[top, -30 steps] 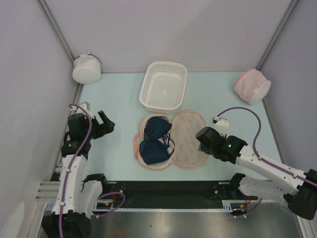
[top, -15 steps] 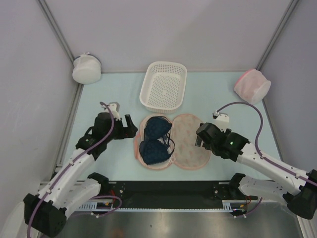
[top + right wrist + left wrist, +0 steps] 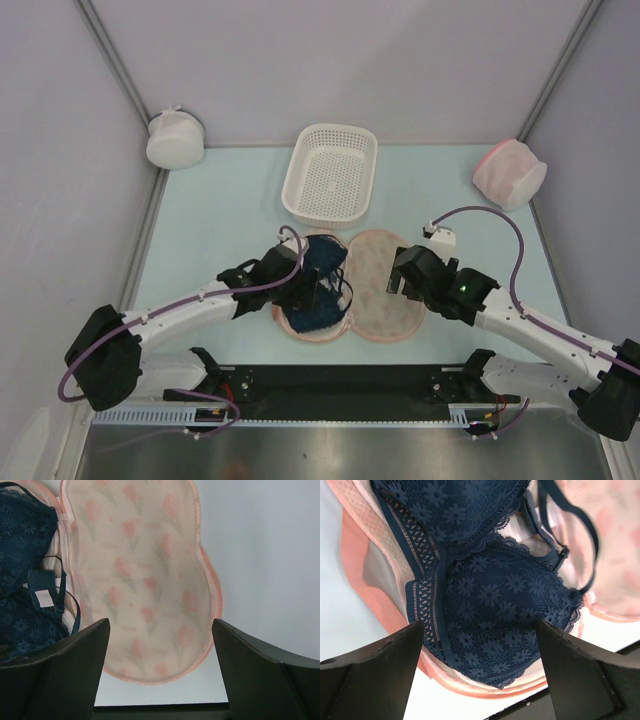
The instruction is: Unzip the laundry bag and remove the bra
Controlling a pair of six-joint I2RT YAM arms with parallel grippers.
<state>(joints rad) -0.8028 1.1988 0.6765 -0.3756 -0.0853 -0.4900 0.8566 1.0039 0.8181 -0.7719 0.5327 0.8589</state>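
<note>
– Step?
– Bag lies unzipped, flap spread right; bra sits in its left half. Removal is in hand.
– Grippers?
– Left gripper hovers over the bra, jaws wide; right gripper over the flap, wide too. Left should drop and pinch lace.

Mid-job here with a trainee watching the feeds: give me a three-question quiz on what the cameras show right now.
1. True or false: the laundry bag is zipped shut.
2. Multiple choice: the bra lies on the half of the bag below which hand? A) left hand B) right hand C) neither
3. Fill in: both hands are ___ and grip nothing.
Key: 1 false; 2 A; 3 open.
</note>
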